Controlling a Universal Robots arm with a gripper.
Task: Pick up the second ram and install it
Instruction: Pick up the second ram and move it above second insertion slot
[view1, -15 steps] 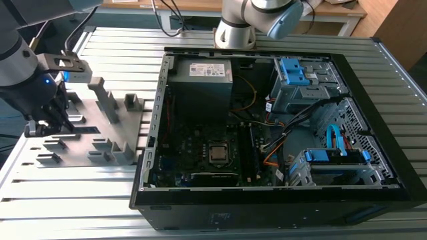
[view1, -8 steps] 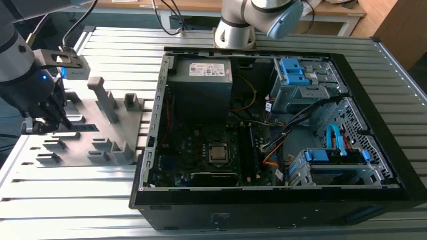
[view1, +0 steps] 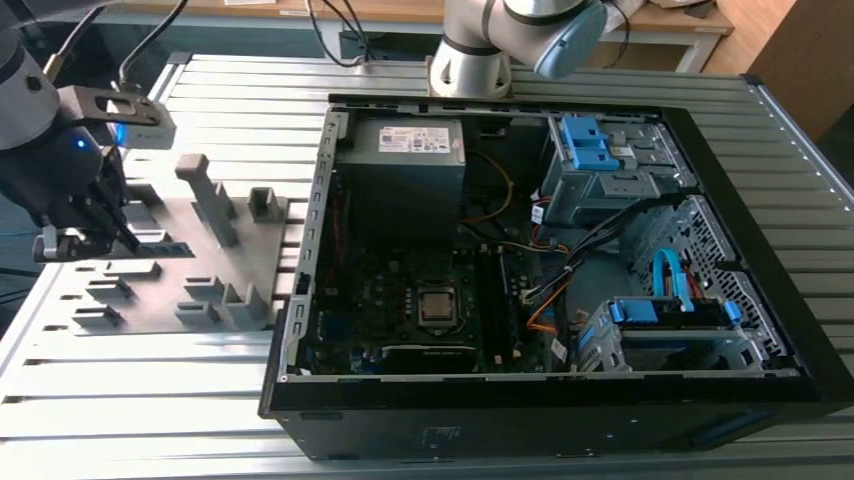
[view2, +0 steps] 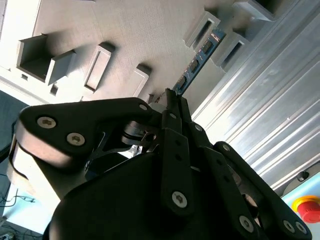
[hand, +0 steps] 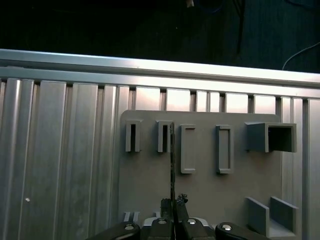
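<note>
The second ram (view2: 201, 54) is a thin blue board with dark chips. It is held on edge above the grey fixture (view2: 125, 30), its far end near two low blocks. In the first wrist view the second ram (hand: 172, 160) is an edge-on dark line running from a slot block toward me. My gripper (view2: 172, 95) is shut on its near end, one finger on each face (hand: 173, 202). In the exterior view my gripper (view1: 114, 228) hangs over the fixture (view1: 200, 240) at the exterior view's left, with the second ram (view1: 155, 246) just below it.
The open computer case (view1: 307, 300) lies on the slatted metal table (view1: 147, 400) to the exterior view's right of the fixture. Inside are the CPU socket (view1: 437, 305), memory slots (view1: 502, 300), orange and blue cables and drive cages. The arm's base (view1: 467, 55) stands behind the case.
</note>
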